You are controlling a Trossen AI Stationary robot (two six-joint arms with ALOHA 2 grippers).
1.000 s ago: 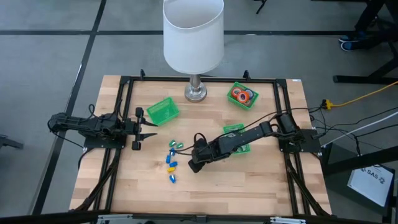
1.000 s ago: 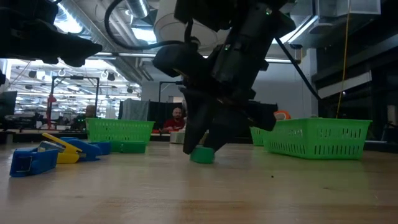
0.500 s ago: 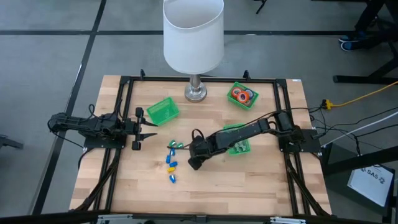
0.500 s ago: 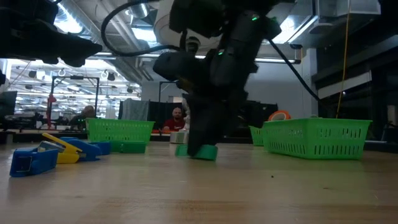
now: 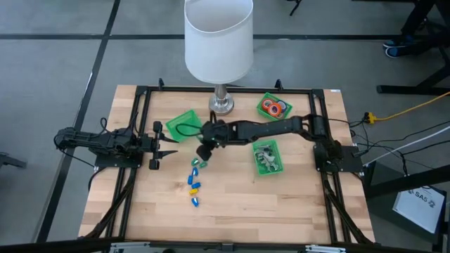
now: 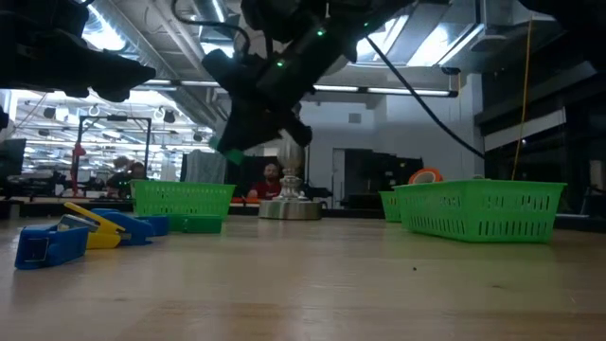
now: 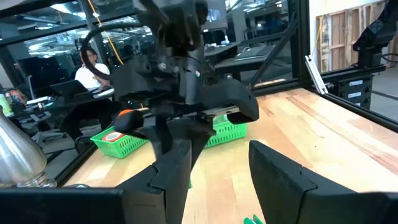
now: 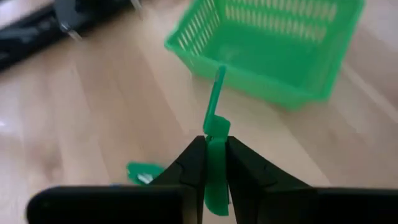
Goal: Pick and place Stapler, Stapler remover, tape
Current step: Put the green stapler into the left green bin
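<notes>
one green stapler (image 8: 213, 146) sits pinched in the right gripper (image 8: 211, 163), near the left green bin (image 5: 184, 124) just beyond.

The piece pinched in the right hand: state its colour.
Green. The piece shows best in the right wrist view, clamped between the right hand's fingers.

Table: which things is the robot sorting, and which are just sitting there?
Part of the job:
- tape rolls
- little blue and yellow staplers
- silvery staple removers
- small green piece, pinched in the right gripper
- green bin

Just there:
- lamp
- left gripper, open and holding nothing, at the table's left
</notes>
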